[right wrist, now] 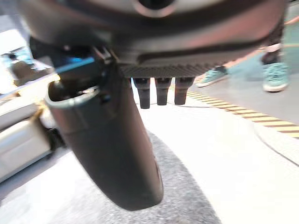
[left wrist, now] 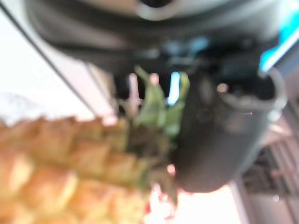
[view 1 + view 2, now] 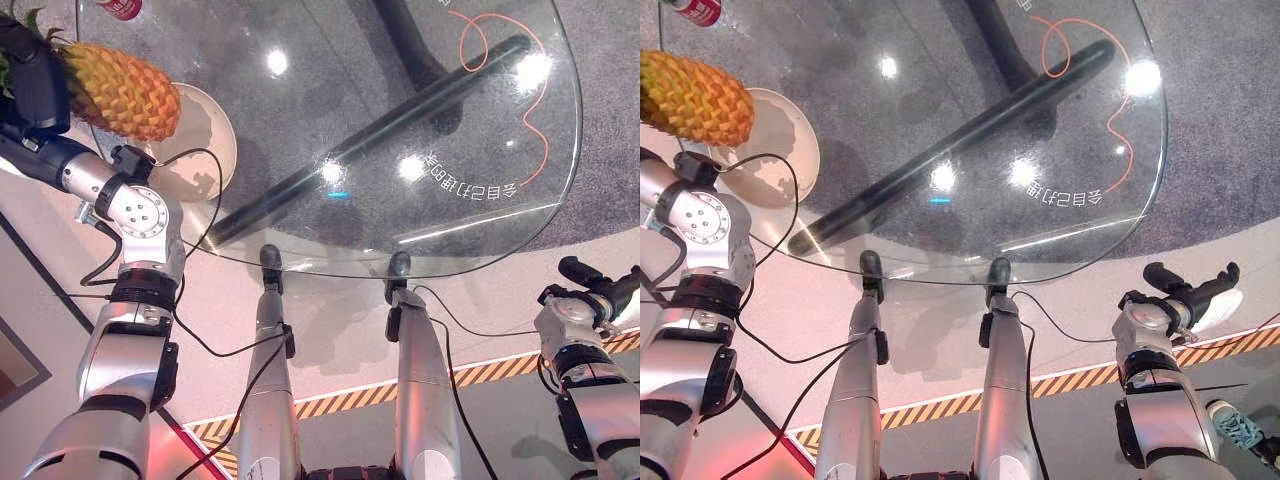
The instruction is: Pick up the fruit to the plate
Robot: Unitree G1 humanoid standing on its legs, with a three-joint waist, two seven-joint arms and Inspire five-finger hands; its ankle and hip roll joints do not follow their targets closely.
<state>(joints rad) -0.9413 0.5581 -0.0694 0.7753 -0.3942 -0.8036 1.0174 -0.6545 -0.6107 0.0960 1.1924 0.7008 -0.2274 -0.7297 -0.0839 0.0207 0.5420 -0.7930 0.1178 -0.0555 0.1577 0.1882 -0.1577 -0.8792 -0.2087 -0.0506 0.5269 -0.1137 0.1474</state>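
The left robot hand (image 3: 35, 85) is gripping a pineapple (image 3: 120, 92) near its leafy crown, fingers curled round the fruit, and is holding it in the air at about ten o'clock over the round glass table (image 3: 480, 215). The pale plate (image 3: 212, 125) is lying on the table just beyond and under the pineapple's far end. I judge the carrying step to be in hand. Next, the fruit needs lowering squarely onto the plate before letting go. The right robot hand (image 3: 1190, 285) is hanging at four o'clock off the table, fingers straight, holding nothing. A red can (image 3: 695, 10) is standing at eleven o'clock.
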